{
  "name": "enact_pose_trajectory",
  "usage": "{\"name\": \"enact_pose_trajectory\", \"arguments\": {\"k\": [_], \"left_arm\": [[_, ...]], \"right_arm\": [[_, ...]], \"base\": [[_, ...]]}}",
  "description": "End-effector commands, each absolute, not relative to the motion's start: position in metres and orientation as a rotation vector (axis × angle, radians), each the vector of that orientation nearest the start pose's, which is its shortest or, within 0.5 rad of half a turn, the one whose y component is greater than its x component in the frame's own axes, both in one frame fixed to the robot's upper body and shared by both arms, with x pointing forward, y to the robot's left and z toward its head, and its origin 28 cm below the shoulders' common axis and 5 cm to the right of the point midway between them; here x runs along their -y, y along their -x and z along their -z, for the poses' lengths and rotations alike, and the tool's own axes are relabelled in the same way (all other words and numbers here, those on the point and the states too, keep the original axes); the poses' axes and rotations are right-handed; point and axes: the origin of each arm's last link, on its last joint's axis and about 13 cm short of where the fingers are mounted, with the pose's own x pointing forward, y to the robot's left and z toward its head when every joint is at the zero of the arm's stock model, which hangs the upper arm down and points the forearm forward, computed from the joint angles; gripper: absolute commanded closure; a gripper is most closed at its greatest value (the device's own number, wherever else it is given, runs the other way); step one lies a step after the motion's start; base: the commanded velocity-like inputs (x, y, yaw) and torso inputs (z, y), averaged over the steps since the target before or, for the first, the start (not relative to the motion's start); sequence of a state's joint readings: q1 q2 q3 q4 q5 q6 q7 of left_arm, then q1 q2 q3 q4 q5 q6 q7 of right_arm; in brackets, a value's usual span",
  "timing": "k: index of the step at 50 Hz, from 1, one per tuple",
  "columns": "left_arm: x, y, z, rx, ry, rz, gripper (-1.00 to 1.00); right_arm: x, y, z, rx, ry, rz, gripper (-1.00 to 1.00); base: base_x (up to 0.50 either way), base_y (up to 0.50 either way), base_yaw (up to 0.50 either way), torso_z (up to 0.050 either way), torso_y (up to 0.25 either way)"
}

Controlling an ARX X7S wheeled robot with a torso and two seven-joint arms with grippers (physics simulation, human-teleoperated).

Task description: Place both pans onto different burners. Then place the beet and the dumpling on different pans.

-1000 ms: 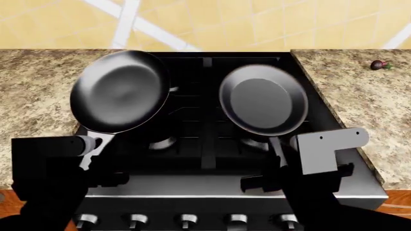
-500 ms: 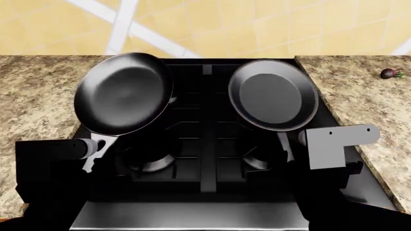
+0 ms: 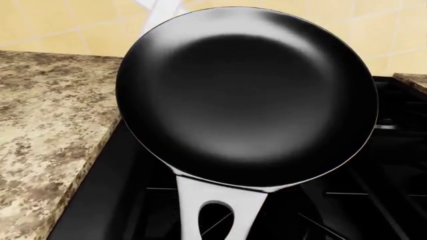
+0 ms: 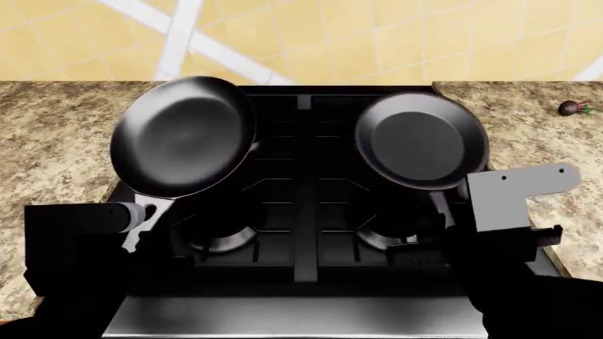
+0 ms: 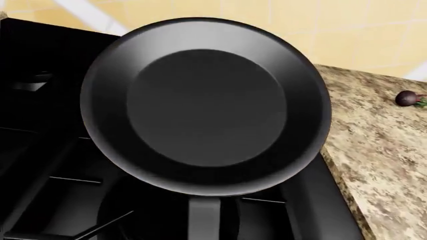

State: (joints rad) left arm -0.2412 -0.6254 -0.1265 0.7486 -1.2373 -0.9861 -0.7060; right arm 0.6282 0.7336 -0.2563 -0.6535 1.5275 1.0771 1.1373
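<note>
Head view: held two pans above the stove point(image 4: 301, 212). Silver-handled pan point(image 4: 183, 146) at left centre, tilted, over the stove's left edge and partly over the surface point(image 4: 47, 141). Black-handled pan point(image 4: 421, 150) at right centre, over the right burners, rim near the stove's right edge. Left gripper point(image 4: 132, 226) at lower left, apparently clamped on the silver handle; jaws lost in dark arm. Right gripper point(image 4: 448, 222) at lower right, behind a grey bracket; closed on the black handle by all appearance, fingers not visible. Two front burners point(image 4: 222, 236) bare below the pans. Beet point(image 4: 569, 107) at upper right on the surface, well apart from both pans. No dumpling in sight.

Left wrist view: filled mostly with the silver-handled pan point(image 3: 247, 95), empty, handle with a slot running to the bottom edge. Gripper itself cut off below the frame. Grates at lower right, surface at left.

Right wrist view: black-handled pan point(image 5: 205, 106), empty, centred over a dark burner, handle leaving the bottom edge. Beet point(image 5: 405, 98) at right edge, small, leaf barely legible.

Step judged: first one, pans not yet set down. Next called for: lowering each level onto its own burner, right pan first.
</note>
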Motion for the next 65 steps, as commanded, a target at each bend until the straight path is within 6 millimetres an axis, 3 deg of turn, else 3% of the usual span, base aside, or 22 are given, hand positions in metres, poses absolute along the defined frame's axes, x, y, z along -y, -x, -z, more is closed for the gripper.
{"name": "enact_pose_trajectory", "arguments": {"k": [1, 18, 32, 65], "left_arm": [[-0.259, -0.185, -0.187, -0.101, 0.067, 0.042, 1.0], [-0.26, -0.185, -0.185, -0.107, 0.069, 0.037, 1.0], [-0.259, -0.186, -0.184, -0.11, 0.069, 0.04, 1.0], [-0.261, -0.186, -0.18, -0.12, 0.08, 0.027, 1.0]], "right_arm": [[0.132, -0.198, -0.214, -0.259, 0.191, 0.071, 1.0], [0.129, -0.186, -0.2, -0.322, 0.121, -0.013, 1.0], [0.139, -0.166, -0.204, -0.345, 0.166, 0.042, 1.0], [0.128, -0.186, -0.185, -0.401, 0.184, -0.002, 1.0]], "base": [[0.0, 0.0, 0.0, 0.01, 0.0], [0.0, 0.0, 0.0, 0.001, 0.004], [0.0, 0.0, 0.0, 0.001, 0.004], [0.0, 0.0, 0.0, 0.001, 0.004]]}}
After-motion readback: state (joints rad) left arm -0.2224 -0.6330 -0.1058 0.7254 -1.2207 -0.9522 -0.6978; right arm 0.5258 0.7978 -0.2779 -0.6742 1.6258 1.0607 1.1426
